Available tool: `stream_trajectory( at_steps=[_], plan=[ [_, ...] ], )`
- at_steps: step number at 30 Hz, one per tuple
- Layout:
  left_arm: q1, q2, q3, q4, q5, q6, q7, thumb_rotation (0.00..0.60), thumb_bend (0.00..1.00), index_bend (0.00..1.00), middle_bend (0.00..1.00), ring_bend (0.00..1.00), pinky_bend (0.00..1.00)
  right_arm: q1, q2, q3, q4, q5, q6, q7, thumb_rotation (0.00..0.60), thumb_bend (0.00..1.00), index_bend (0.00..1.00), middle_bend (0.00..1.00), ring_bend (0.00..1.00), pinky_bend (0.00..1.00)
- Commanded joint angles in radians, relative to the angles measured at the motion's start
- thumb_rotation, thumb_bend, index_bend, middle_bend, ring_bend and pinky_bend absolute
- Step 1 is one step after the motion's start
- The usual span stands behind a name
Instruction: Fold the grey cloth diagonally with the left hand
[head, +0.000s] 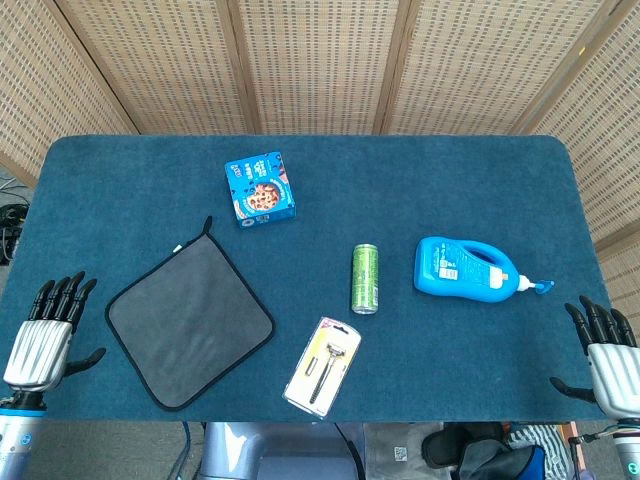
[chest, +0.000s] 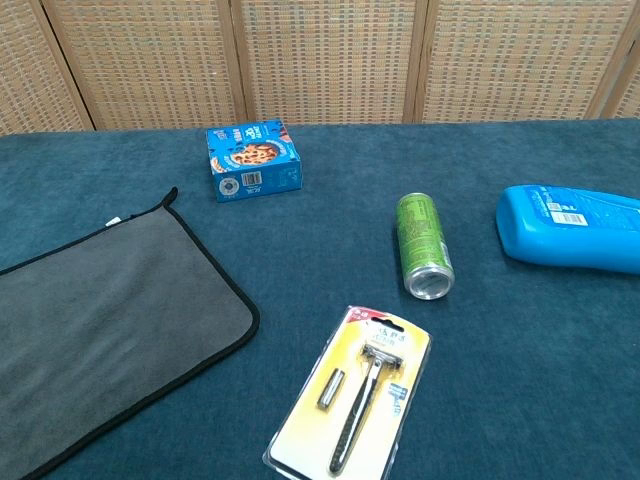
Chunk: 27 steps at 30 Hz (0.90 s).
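Blue-carpeted table (head: 450, 180): grey cloth (head: 190, 320) flat and unfolded, just right of the left hand (head: 42, 340) fingers, spread and empty; right hand (head: 610, 365) likewise; fold not begun.

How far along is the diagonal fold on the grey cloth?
Nothing is done: the grey cloth lies flat and unfolded on the table. The left hand is open and empty at the table edge, clear of the cloth. Reaching a corner, gripping it and folding all remain.

Print on blue cookie box (chest: 253, 160), green can (chest: 424, 244), blue bottle (chest: 568, 228) label: probably text, too blurred to read.
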Motion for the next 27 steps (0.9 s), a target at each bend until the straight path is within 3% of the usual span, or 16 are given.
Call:
stream_trajectory(
  at_steps=[1, 13, 27],
  plan=[
    [-0.001, -0.008, 0.013, 0.017, 0.024, 0.002, -0.023, 0.600, 0.18, 0.00, 0.00, 0.00, 0.00, 0.001, 0.000, 0.000, -0.001, -0.001, 0.000, -0.002, 0.600, 0.00, 0.00, 0.00, 0.00, 0.00],
    [-0.008, -0.032, 0.081, 0.049, 0.088, -0.053, -0.011, 0.600, 0.19, 0.25, 0.00, 0.00, 0.00, -0.003, 0.002, -0.001, -0.008, -0.016, 0.013, 0.003, 0.600, 0.00, 0.00, 0.00, 0.00, 0.00],
    [-0.006, -0.113, 0.137, 0.089, 0.143, -0.091, 0.053, 0.600, 0.19, 0.27, 0.00, 0.00, 0.00, -0.005, 0.006, 0.002, -0.006, -0.018, 0.020, 0.021, 0.600, 0.00, 0.00, 0.00, 0.00, 0.00]
  ],
)
